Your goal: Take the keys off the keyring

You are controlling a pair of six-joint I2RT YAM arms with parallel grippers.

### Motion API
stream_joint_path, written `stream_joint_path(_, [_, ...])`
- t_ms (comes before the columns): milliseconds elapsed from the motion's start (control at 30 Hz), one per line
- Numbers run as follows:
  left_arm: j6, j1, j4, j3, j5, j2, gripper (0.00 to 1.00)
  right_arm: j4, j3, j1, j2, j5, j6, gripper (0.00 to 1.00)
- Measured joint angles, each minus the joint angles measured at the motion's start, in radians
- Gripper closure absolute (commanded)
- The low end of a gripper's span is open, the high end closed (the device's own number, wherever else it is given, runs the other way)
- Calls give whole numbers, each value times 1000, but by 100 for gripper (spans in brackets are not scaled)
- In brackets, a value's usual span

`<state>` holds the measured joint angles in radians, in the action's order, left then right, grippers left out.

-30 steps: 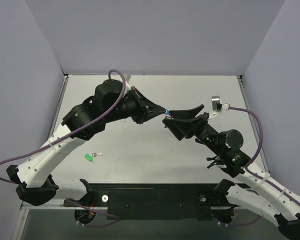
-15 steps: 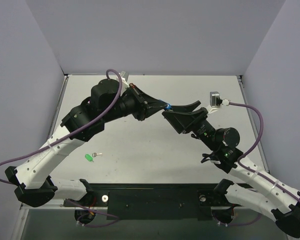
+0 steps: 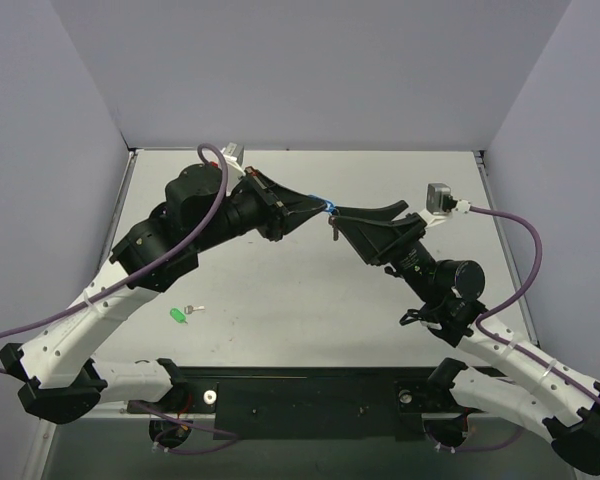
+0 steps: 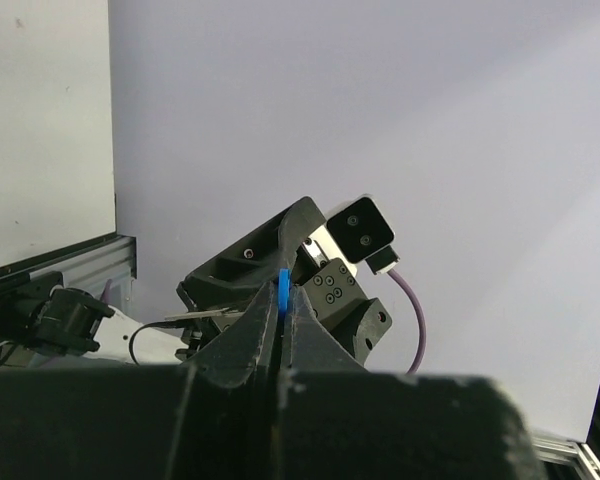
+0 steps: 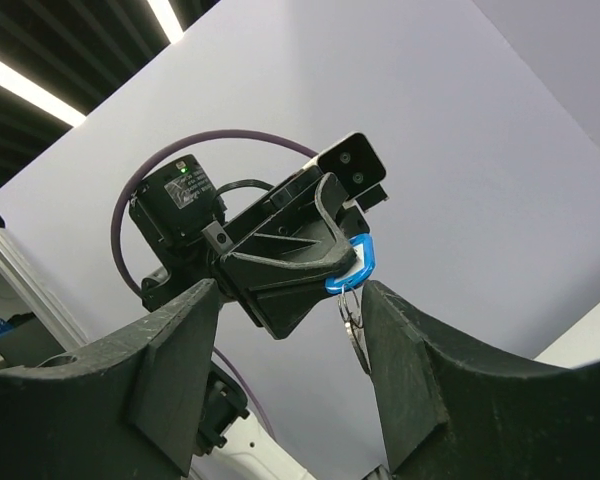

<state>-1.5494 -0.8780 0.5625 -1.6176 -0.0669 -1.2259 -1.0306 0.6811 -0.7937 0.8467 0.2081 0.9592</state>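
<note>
1. Above the far middle of the surface (image 3: 280, 335), we see the two arms meet tip to tip, raised well clear of it.
2. We find the left gripper (image 3: 320, 205) coming in from the left. Its fingers (image 4: 250, 340) are clenched on the keyring (image 3: 327, 207), whose blue tag shows edge-on between the tips in the left wrist view.
3. We see the keys (image 5: 352, 325) as one small silver-grey key. It hangs from the thin ring just below the blue tag, dangling in the air and resting on nothing.
4. We find the right gripper (image 3: 343, 219) coming in from the right, with its tips just beside the tag. Its fingers (image 5: 180, 370) are partly open and grasp nothing.
5. From the right wrist view, the key dangles in the gap between those two fingers, closer to the right-hand one. We cannot tell whether it touches that finger.
6. We see a green tag (image 3: 176, 315) lying flat on the near left of the surface, with a silver key (image 3: 192, 309) just to its right. Both lie well apart from the grippers.
</note>
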Motion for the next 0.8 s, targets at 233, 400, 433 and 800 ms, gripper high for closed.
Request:
stream_joint_path(233, [-10,3,-10,16,18,11,100,-8,-2,0,2,-14,11,52])
stream_joint_path(400, [-11,3,-14,19,22,12,100,-7,-2,-8,15,-17,12,51])
stream_joint_path(433, [-12,3,-14,19,23,12,100,-6,-2,-9,18,-18,12,51])
stream_joint_path(800, [-14,3,-24,24,36,25,100,42,-2,-18,21,-39,-18,46])
